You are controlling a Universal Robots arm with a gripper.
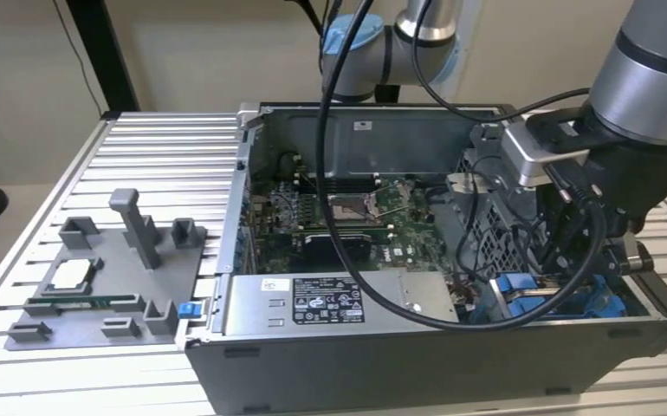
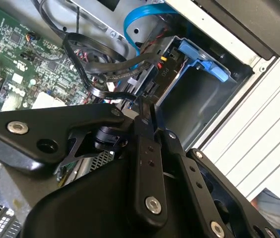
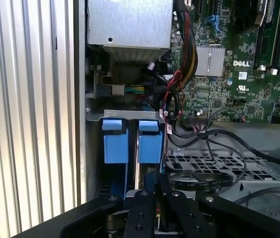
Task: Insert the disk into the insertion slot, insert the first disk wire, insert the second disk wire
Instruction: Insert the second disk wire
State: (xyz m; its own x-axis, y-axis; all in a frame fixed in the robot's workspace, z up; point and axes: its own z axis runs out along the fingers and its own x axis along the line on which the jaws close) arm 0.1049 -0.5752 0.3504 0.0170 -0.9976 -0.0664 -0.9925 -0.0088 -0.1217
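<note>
Blue-railed insertion slot (image 3: 130,144) just beside case wall; end effector (image 3: 157,210) above, grip state indiscernible.

Green motherboard (image 3: 239,74), blue tabs (image 3: 116,141), perhaps grey perforated metal (image 3: 214,166).

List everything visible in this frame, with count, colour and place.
Computer case: one, grey, open, on the slatted table.
Motherboard: one, green, inside the case.
Power supply: one, silver, along the case's near wall.
Insertion slot: one, grey metal with blue tabs, beside the power supply.
Fixture tray: one, grey, exterior view's left of the case.
Cables: several, black, over the slot.
Arm: one, silver-black.
Gripper: black, above the slot.
</note>
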